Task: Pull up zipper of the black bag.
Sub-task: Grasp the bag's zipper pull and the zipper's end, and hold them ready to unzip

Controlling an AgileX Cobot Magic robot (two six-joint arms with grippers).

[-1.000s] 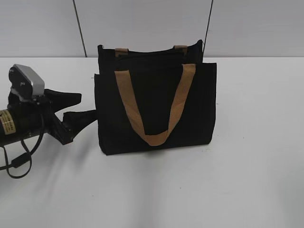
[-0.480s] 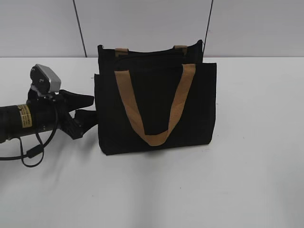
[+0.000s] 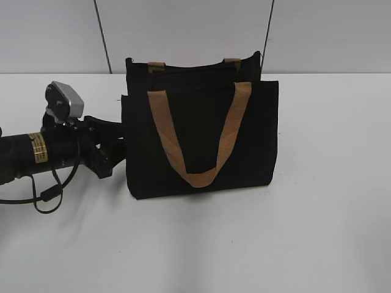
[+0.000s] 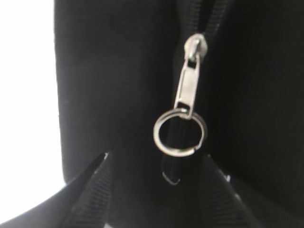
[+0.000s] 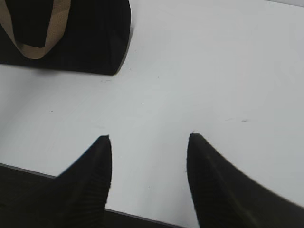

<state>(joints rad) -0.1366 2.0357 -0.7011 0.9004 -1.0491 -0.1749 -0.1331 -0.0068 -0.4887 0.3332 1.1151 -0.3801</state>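
Exterior view: one black bag (image 3: 201, 137), two tan handles; left pincer (image 3: 116, 145), released, has advanced against its nine-o'clock side.

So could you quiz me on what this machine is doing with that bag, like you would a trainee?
1. True or false: the left gripper has closed on the zipper pull.
2. Which side of the black bag does the left gripper approach in the exterior view? A) left B) right C) top
3. Fill in: the right gripper hangs open over the bare ____.

Key: 1 false, its fingers stand apart either side of the ring; 2 A; 3 table.
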